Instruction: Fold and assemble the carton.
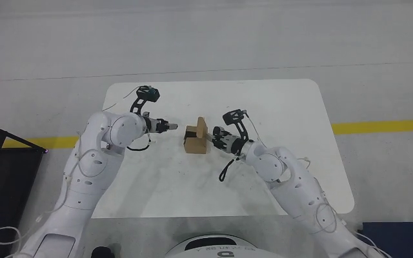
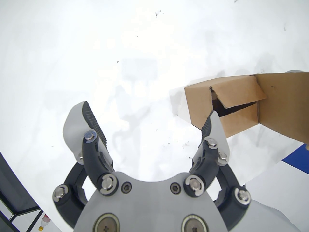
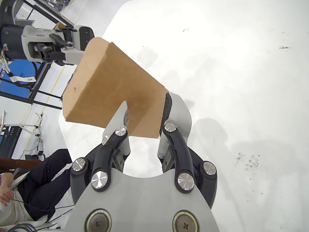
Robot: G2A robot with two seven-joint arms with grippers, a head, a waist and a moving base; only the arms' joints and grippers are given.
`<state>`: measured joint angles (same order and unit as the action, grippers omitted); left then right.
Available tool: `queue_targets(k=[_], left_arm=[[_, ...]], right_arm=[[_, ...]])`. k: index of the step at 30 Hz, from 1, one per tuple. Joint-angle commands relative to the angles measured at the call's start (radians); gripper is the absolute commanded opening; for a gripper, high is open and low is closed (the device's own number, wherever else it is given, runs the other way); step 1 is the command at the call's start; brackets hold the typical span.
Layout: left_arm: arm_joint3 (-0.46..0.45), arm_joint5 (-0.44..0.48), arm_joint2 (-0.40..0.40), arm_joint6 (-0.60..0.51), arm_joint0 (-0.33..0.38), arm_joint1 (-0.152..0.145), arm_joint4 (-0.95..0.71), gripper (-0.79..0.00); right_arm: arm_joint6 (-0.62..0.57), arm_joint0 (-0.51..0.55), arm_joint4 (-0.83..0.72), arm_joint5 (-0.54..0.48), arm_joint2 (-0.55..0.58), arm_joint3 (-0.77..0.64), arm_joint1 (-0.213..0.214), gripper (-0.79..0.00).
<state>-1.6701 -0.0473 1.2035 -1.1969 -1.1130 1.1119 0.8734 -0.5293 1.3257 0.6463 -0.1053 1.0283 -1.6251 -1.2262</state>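
While the carton (image 1: 195, 137) is sitting near the middle of the white table (image 1: 271, 116) in the top view, one flap is standing up and the rest is lying partly folded; the left gripper (image 1: 173, 126) is hovering just beside it with a gap between, and the right gripper (image 1: 215, 138) is pressing in at the opposite side; in the left wrist view, the left fingers are standing spread wide with nothing between them, and the carton's end flaps are lying half tucked, leaving a dark slit; whether the nearer fingertip is touching the corner I cannot tell; in the right wrist view, the right fingers are pinching the carton's near edge from both sides, closed on the board; it is looking like thin corrugated board, so I am judging it light, stiff across panels, weak at creases, easily crushed by a hard squeeze, and fairly grippy against ribbed pads; a hold is looking best on a flat panel edge away from the loose flaps; every face in sight is showing plain brown, with no label or writing that I am able to read.
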Motion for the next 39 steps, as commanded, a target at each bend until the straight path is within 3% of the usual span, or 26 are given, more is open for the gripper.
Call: queue_targets(k=[1,11,26,32,39], left_arm=[[-0.002,0.003,0.006,0.002,-0.004,-0.001,-0.002,0.000],[0.025,0.010,-0.023,0.042,0.019,0.006,-0.036,0.000],[0.168,0.003,-0.249,0.073,0.149,0.058,0.011,0.000],[0.179,-0.001,-0.248,0.077,0.158,0.062,0.007,0.000],[0.159,0.003,-0.167,0.075,0.140,0.048,-0.031,0.000]], right_arm=[[-0.005,-0.012,0.003,0.005,-0.012,0.012,-0.003,-0.453],[-0.003,-0.019,0.016,0.016,-0.026,0.017,-0.007,-0.456],[0.001,0.001,0.022,0.009,-0.016,-0.006,-0.004,-0.489],[0.006,0.004,0.018,-0.005,-0.016,-0.011,-0.005,-0.486],[-0.008,-0.009,0.030,0.005,-0.039,0.000,-0.009,-0.480]])
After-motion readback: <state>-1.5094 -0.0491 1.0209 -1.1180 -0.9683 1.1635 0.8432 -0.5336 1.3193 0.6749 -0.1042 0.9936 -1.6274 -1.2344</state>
